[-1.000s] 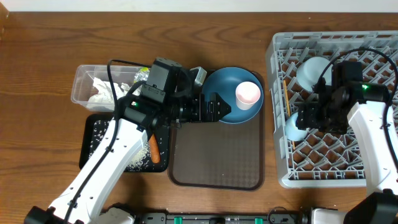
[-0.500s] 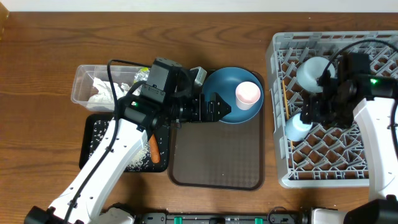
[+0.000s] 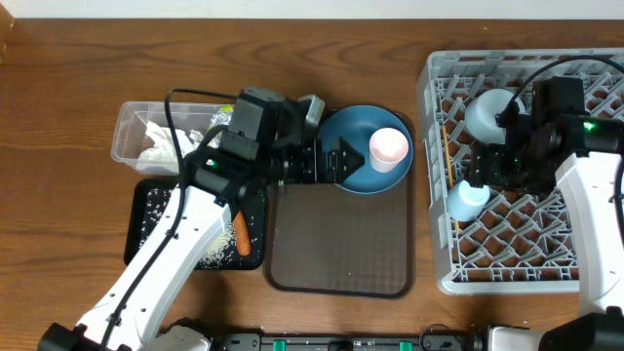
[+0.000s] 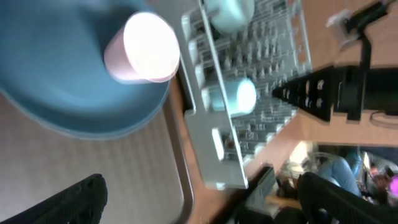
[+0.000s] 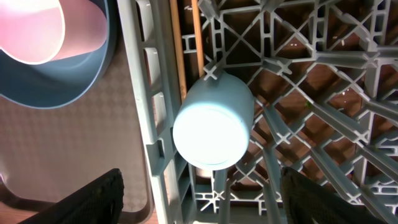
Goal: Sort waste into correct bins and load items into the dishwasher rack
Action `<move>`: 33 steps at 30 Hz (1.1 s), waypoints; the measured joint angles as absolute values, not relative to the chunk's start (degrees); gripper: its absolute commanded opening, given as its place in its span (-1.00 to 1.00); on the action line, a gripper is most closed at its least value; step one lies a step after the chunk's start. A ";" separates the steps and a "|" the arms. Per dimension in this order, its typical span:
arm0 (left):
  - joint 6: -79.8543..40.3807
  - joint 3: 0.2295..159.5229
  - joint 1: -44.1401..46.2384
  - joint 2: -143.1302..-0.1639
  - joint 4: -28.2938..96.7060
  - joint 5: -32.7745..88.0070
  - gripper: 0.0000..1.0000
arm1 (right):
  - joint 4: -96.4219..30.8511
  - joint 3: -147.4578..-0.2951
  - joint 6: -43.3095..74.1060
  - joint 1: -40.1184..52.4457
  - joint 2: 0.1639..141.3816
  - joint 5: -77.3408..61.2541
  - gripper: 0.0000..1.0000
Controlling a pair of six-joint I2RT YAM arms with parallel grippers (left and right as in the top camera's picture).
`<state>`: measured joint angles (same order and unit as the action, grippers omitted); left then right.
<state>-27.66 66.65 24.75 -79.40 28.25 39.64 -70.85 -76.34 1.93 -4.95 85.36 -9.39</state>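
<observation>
Overhead, both jaws are seen wide, empty; left gripper [image 3: 343, 161] at the dark blue plate [image 3: 353, 125], serving tray's [image 3: 341, 263] far-right corner. Left wrist: the pink cup [image 4: 144, 46] on it, judged light, slick, is best pinched across its sides. Right wrist: light blue cup [image 5: 213, 127] in rack [image 5: 140, 93], untouched.

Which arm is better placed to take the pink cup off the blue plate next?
Left. The left gripper is open at the rim of the plate, pointing at the pink cup standing on it. The right gripper hangs open over the dishwasher rack, above the light blue cup, farther from the plate.
</observation>
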 measured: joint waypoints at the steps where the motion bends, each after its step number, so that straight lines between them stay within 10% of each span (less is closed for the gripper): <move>1: -28.23 66.65 24.97 -79.40 27.31 38.48 1.00 | -70.83 -76.34 1.93 -4.95 85.36 -9.43 0.61; 17: -33.47 66.65 43.68 -94.19 7.99 4.38 0.98 | -70.52 -76.38 2.35 -4.95 85.36 -10.74 0.62; 20: -33.89 66.61 44.14 -96.97 5.04 2.48 0.56 | -70.52 -76.38 2.35 -4.95 85.36 -11.18 0.62; 33: -34.50 66.59 43.88 -103.85 1.06 -3.49 0.40 | -70.89 -76.38 2.37 -4.95 85.36 -11.99 0.62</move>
